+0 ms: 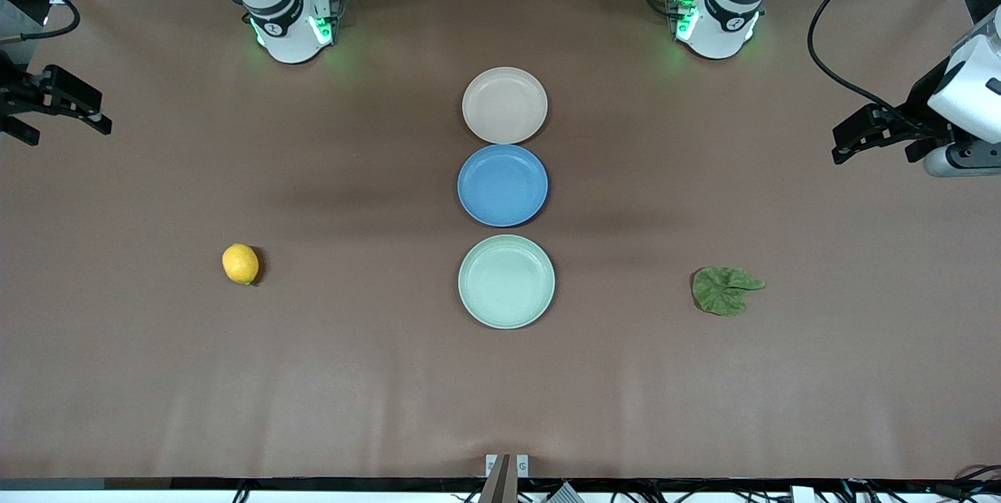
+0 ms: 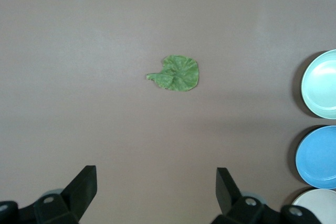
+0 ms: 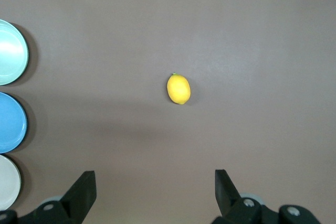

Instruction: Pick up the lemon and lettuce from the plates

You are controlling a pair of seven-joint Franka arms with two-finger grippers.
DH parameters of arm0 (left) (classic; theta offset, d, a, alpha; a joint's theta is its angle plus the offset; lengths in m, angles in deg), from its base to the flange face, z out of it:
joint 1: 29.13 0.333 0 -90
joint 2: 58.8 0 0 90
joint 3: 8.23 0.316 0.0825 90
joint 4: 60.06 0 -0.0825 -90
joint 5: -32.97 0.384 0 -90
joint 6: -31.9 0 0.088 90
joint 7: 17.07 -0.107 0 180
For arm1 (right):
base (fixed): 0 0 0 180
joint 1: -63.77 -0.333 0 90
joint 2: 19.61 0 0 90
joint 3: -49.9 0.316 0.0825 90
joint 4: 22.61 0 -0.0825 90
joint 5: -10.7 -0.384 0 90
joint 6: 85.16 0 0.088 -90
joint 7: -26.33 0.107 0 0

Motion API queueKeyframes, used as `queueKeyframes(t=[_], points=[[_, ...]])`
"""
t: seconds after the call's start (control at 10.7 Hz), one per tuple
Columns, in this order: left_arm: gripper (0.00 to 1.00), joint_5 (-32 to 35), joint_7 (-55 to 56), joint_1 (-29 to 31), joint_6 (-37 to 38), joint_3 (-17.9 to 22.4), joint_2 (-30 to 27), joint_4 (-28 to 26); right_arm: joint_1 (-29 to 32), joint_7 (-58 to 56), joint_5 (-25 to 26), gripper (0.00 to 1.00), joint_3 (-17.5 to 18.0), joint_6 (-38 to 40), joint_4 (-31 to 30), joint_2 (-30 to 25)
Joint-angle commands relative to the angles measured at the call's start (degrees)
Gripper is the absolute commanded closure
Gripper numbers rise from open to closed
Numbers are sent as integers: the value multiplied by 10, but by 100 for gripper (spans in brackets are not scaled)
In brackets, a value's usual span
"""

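The lemon (image 1: 240, 264) (image 3: 178, 88) lies on the bare table toward the right arm's end, apart from the plates. The lettuce (image 1: 725, 289) (image 2: 177, 73) lies flat on the table toward the left arm's end. The beige plate (image 1: 504, 105) and the mint green plate (image 1: 506, 282) stand in the middle with nothing on them. My right gripper (image 1: 94, 113) (image 3: 155, 178) hangs open above the table's right-arm end, holding nothing. My left gripper (image 1: 841, 141) (image 2: 156, 174) hangs open above the left-arm end, also holding nothing.
A blue plate (image 1: 502, 185) with nothing on it sits between the beige and mint green plates, the three forming one row across the table's middle. Brown table surface (image 1: 352, 378) spreads all round the lemon and the lettuce.
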State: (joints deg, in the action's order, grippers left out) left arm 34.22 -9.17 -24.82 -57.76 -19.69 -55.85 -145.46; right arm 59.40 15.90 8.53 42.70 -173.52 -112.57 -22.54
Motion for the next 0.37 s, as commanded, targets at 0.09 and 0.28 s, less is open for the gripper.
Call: queueKeyframes(t=[0.09,0.28], points=[[0,12,3,3,12,-5,-5,5,-6,-2,-4,0,-5,10,15,16],[0,10,3,4,12,-5,-6,5,-5,-2,-5,0,-5,7,14,16]])
